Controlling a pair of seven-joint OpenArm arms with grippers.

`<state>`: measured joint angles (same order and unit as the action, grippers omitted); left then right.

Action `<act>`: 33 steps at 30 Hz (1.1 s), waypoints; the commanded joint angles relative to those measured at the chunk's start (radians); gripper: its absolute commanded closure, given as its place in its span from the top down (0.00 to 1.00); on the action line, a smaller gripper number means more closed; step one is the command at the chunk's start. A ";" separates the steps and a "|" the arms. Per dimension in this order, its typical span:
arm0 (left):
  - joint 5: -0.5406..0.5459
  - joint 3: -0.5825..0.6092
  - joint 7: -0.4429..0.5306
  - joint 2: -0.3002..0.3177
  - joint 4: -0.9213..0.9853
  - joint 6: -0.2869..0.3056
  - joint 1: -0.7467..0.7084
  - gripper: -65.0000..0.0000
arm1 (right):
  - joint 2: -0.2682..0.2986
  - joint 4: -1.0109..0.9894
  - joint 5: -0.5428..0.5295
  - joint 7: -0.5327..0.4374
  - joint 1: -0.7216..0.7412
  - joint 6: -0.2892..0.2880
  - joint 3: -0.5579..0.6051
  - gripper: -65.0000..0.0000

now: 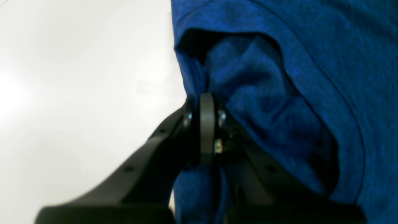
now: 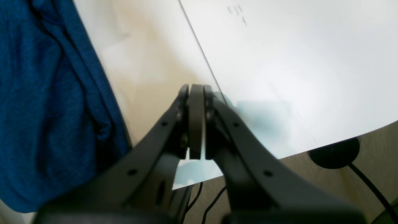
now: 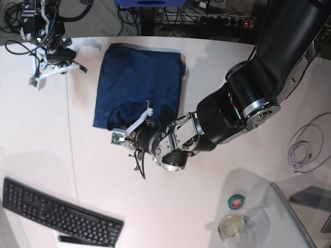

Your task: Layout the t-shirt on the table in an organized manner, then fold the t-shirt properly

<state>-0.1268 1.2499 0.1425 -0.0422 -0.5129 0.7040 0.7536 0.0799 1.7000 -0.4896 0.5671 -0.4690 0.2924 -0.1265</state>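
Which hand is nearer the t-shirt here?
Left. The left hand is shut on a fold of the t-shirt at its near edge; the right hand is shut and empty, beside the shirt's far corner over the table.

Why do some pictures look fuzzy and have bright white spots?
In the left wrist view, the left hand is so close it looks soft and dark, and glare whitens the table. In the right wrist view, the right hand blurs too, and light washes out the tabletop. The base view is sharpest, and the t-shirt shows clearly.
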 commanded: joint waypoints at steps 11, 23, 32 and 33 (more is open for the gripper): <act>0.009 0.003 -0.001 -0.008 -0.010 -0.006 0.067 0.17 | 0.007 0.016 0.002 -0.015 0.002 0.001 0.000 0.00; 0.016 -0.002 -0.082 0.029 -0.102 -0.006 0.093 0.38 | 0.007 0.016 0.002 -0.015 0.011 0.001 0.000 0.00; 0.023 -0.241 -0.168 0.112 -0.258 -0.006 0.063 0.39 | 0.013 0.016 0.004 -0.015 0.013 -0.002 -0.003 0.00; 0.023 -0.324 -0.206 0.120 -0.284 -0.006 0.039 0.37 | 0.016 0.016 0.004 -0.017 0.009 -0.003 -0.003 0.00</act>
<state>-0.1047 0.9192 -0.0738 0.0727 -0.7906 0.7063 0.7670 0.0853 1.6997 -0.4904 0.5671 -0.4591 0.2924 -0.1249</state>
